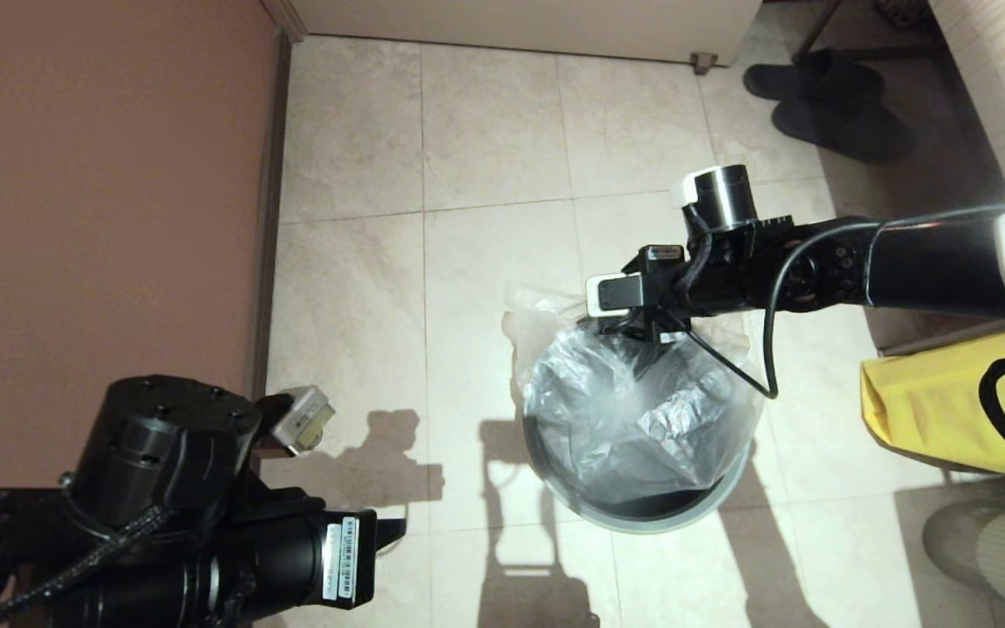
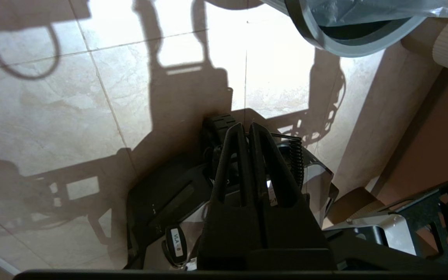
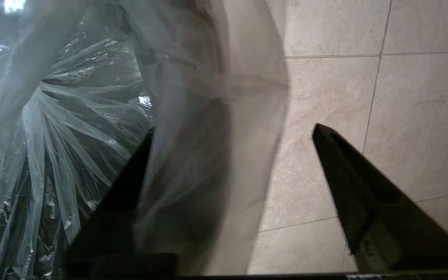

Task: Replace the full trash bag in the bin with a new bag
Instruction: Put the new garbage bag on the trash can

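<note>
Fingers of the parked left gripper (image 2: pixel 248 134) are pressed together, low beside the robot; further out, the new bag (image 1: pixel 616 410) already sits inside the bin (image 1: pixel 642 520) on the floor, and the right gripper (image 3: pixel 231 132), fingers spread wide astride its far edge, has yet to fold it over the rim

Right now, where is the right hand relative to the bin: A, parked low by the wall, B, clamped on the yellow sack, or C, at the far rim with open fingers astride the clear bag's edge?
C: the right hand is open at the bin's far rim, with the new bag between its fingers.
</note>
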Robot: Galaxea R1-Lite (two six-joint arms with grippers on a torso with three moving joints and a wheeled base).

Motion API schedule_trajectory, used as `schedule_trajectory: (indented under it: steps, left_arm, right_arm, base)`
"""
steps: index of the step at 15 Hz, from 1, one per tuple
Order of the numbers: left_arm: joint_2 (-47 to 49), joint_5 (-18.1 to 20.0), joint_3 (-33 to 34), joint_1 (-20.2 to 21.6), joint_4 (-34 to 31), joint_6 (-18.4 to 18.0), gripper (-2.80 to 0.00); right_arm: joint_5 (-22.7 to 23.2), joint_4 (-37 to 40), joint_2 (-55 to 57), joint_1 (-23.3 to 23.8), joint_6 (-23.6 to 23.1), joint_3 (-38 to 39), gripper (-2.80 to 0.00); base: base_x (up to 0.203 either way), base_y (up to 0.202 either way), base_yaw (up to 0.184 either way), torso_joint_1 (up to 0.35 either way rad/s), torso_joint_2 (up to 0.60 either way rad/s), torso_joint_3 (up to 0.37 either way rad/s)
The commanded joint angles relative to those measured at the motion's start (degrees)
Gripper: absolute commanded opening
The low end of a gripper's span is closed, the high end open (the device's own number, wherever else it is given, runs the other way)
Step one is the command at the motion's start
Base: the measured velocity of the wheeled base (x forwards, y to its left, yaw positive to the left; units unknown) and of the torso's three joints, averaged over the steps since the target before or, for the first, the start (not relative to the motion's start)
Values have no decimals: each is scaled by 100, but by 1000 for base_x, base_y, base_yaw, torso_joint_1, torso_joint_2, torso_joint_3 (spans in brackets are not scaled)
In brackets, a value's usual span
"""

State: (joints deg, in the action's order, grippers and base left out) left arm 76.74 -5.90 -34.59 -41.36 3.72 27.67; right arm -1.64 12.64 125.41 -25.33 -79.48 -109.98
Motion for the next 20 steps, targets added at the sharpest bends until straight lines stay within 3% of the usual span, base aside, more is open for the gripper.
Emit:
schedule_trajectory:
  steps: [1, 7, 13, 20]
  left_arm:
    - [-37, 1, 41, 14, 6, 19, -280]
    - [-106, 10, 66, 14, 6, 28, -280]
    - [-485, 10, -4, -12, -47, 10, -280]
    - [-472, 36, -51, -30, -73, 16, -280]
  right_arm:
    - [-38, 12, 79, 1, -50, -31, -280]
    - [-47, 496, -188, -24, -59, 26, -280]
    - [-47, 2369, -741, 21, 173, -19, -280]
    - [110, 2549, -343, 241, 3363, -277, -280]
  base:
    - [0, 0, 0, 0, 0, 0]
    - [0, 0, 0, 0, 0, 0]
    - [0, 0, 0, 0, 0, 0]
    - [0, 0, 0, 0, 0, 0]
